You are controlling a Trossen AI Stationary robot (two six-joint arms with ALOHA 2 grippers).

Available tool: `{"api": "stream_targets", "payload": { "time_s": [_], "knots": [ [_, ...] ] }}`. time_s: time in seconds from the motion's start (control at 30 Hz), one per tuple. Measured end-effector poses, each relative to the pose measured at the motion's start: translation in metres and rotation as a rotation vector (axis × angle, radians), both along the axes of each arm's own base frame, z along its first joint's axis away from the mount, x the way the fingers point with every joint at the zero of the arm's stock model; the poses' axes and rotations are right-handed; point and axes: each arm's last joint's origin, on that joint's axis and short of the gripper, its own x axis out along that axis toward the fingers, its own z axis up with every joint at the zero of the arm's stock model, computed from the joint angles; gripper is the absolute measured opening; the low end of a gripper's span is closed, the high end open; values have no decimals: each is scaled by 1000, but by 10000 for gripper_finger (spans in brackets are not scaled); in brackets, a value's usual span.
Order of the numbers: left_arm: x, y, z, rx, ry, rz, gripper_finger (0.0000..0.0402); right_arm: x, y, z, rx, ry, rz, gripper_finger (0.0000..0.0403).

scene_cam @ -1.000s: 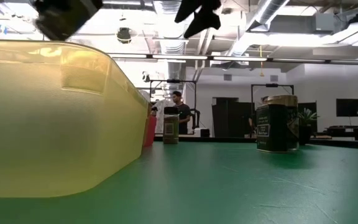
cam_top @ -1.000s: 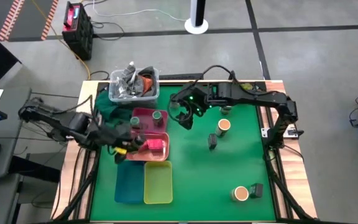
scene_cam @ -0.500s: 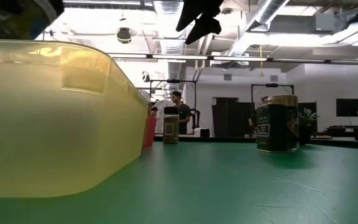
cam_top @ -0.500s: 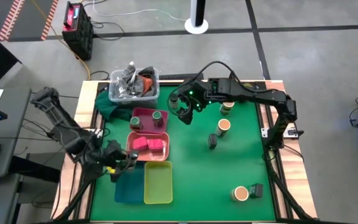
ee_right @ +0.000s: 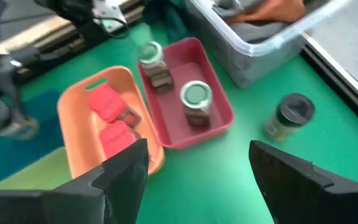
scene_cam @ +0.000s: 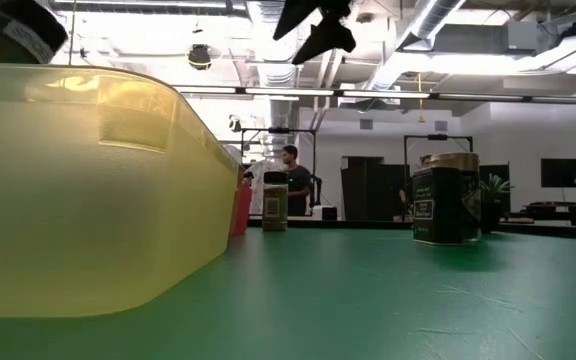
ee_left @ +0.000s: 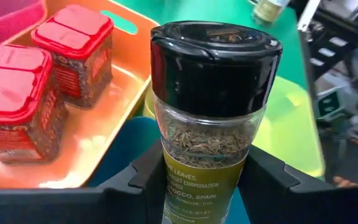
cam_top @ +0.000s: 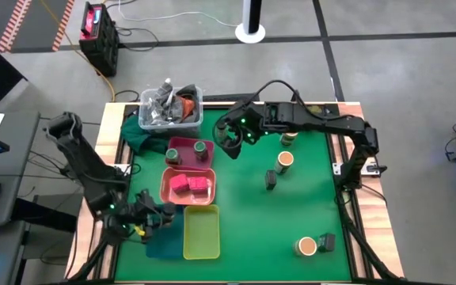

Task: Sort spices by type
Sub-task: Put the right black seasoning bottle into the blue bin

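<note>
A clear glass spice jar with a glossy black plastic cap and a matt paper label sits between matt black jaws. Beside it, two spice tins with glossy red plastic lids rest in a smooth, shiny salmon plastic tray. The worktop is covered in matt green felt-like cloth with a pale wood edge, and the yellow-green tray looks like translucent plastic.

Green table: four trays, scattered spice jars (clear bin at back)

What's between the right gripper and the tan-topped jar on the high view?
Bare green table. Nothing sits between the right gripper, open beside the red tray, and the tan-topped jar; the high view shows it.
</note>
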Motion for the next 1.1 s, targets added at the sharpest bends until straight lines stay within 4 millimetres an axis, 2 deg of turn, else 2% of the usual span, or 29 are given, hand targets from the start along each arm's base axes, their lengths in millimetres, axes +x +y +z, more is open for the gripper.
{"api": "stream_targets", "payload": {
  "time_s": [0.13,0.27,0.47,0.7,0.83,1.1],
  "knots": [
    [6,-8,-16,85,1,35,155,1,10,0,1,1,28,304],
    [10,-13,-32,81,-11,128,155,-4,24,4,7,15,59,304],
    [17,-24,-52,8,-18,190,155,-30,55,25,33,5,116,304],
    [22,-32,-69,45,-4,184,161,-62,86,44,-30,5,119,304],
    [23,-32,-72,45,16,184,188,-67,102,39,-33,64,142,304],
    [27,-28,-70,73,82,164,268,-61,121,28,-38,102,176,304]
  ]
}}
